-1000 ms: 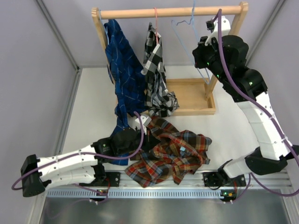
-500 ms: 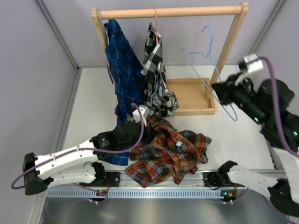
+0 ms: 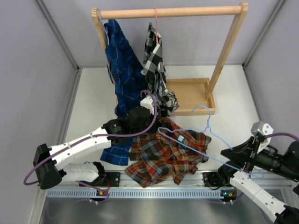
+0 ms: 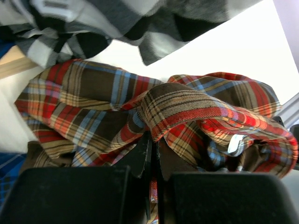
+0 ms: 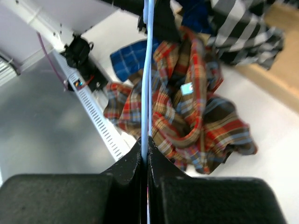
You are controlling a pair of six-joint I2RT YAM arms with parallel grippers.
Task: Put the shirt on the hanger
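Top view: even, diffuse overhead light, no hard shadows, just a soft dark fringe under the edges of the shirt [image 3: 168,154] on the white table [image 3: 93,107]. Dull sheen on the metal strip [image 3: 163,207] in front of the shirt. Sharp throughout, mild wide-angle splay toward the corners.

Left wrist: shirt [image 4: 187,112] in focus, table behind it blown out to white. Left gripper [image 4: 153,144] below it is black, soft, no detail.

Right wrist: hanger [image 5: 148,70] wire across the shirt [image 5: 187,116] is crisp and light blue. Right gripper [image 5: 145,151] underexposed, shirt slightly soft.
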